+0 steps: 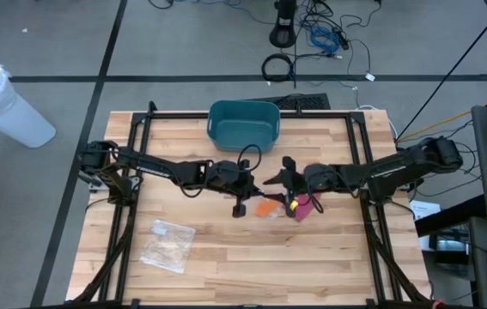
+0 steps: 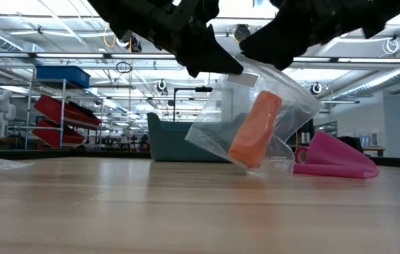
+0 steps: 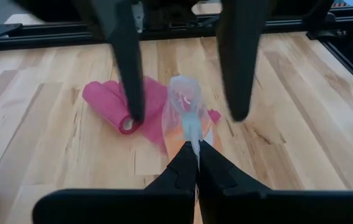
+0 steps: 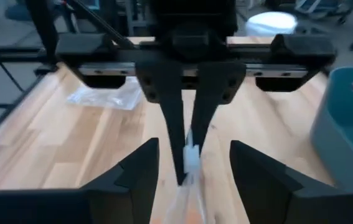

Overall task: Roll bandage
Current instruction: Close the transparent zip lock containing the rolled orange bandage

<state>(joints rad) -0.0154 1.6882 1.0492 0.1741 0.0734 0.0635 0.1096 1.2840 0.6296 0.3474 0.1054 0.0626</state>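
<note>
- On the near part of the light wooden desk (image 1: 226, 275), toward the left arm's side, lies a flat empty clear plastic bag (image 1: 167, 244), well apart from both arms.
- At mid-desk the left gripper (image 3: 196, 155) has its fingers (image 3: 179, 171) pressed together, pinching the top edge of a clear zip bag (image 2: 256, 116) that holds an orange bandage roll (image 2: 255, 128); the bag hangs tilted with its lower corner on the desk.
- Facing it, the right gripper (image 4: 192, 162) has its fingers (image 4: 139, 165) spread apart on either side of the bag's top, not gripping it.
- A pink rolled bandage (image 2: 334, 156) lies on the desk just beside the bag.
- Farther back sits a teal plastic bin (image 1: 242, 124).
</note>
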